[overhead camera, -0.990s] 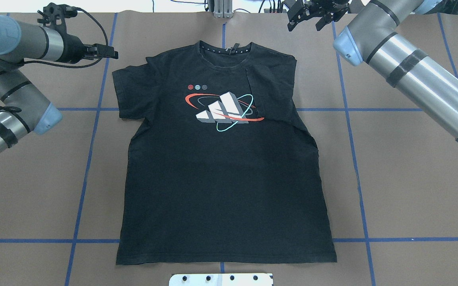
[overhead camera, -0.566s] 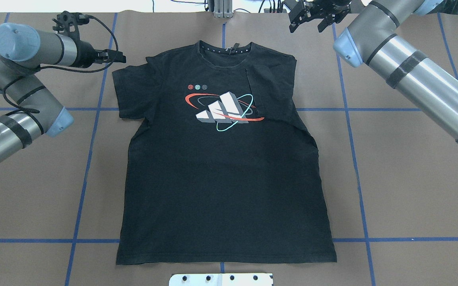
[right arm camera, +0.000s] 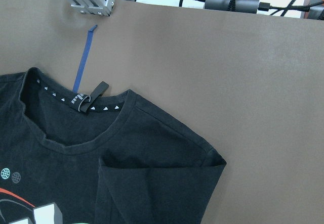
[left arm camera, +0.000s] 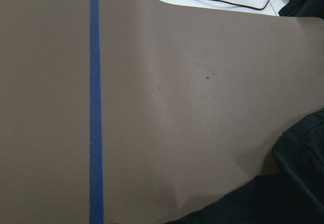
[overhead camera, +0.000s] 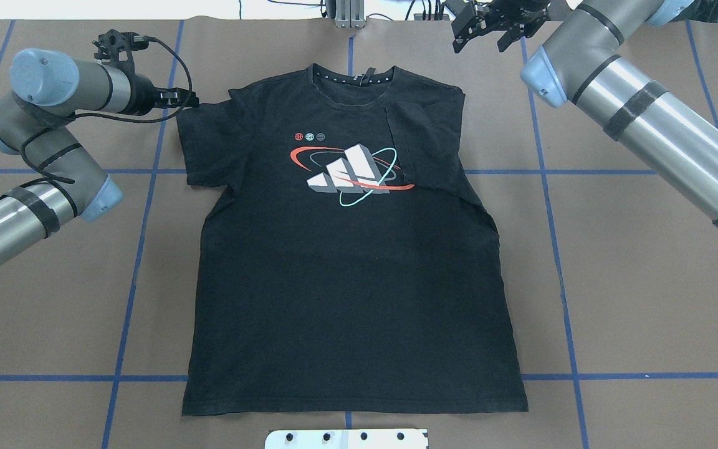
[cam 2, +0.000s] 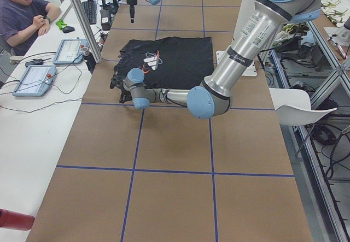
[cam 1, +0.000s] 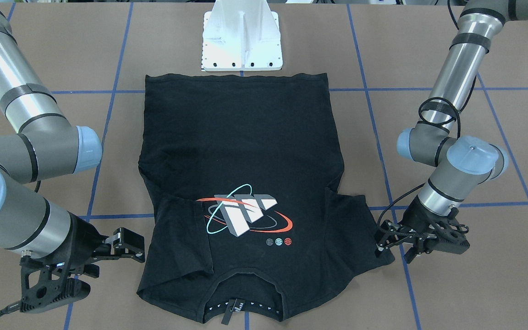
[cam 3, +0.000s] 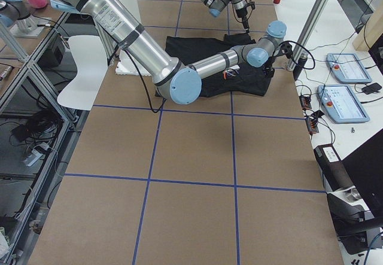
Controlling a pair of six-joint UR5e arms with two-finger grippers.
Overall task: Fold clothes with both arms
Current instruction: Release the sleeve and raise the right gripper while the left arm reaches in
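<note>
Front camera: The black T-shirt is lying flat on the brown table, picture side up, with its collar nearest this camera. The left gripper is touching a sleeve edge, and its fingers are looking spread apart. The right gripper is hanging by the other shoulder, fingers apart, holding nothing.
Overhead camera: The T-shirt is showing one folded sleeve lying over the edge of its picture. The right gripper is sitting past the collar, not touching the cloth.
Left side camera: Only here, a person is sitting at a side desk.
Right side camera: The near arm is reaching over the T-shirt.
Left wrist camera: A blue tape line and a black T-shirt corner are showing, but no fingers.
Right wrist camera: The collar and the folded sleeve are showing up close.
</note>
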